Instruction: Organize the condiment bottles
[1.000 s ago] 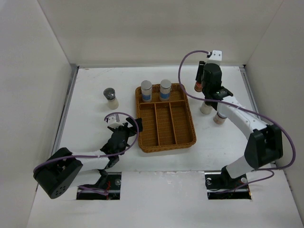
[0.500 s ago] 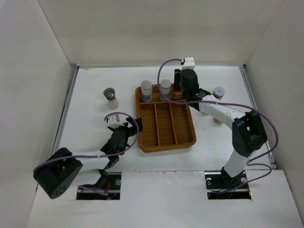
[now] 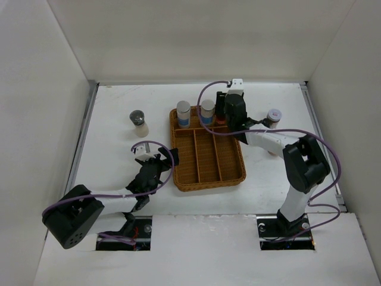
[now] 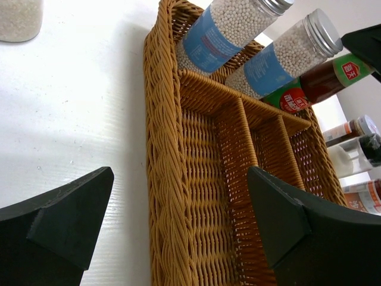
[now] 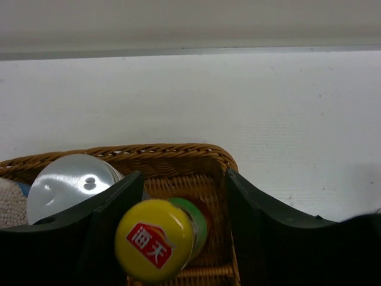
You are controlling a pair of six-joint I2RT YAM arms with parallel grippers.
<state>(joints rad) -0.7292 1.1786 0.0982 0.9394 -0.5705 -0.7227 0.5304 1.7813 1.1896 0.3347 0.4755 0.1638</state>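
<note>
Easy to tip the tall red sauce bottle with yellow cap, in the far right corner of the brown wicker tray, by bumping it with the right claw, spread loose around it.

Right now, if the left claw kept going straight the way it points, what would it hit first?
Most likely the brown woven wicker divided tray: its long side wall lies just ahead of the open left claw. Depth is unclear, so it might instead skim over the rim.
</note>
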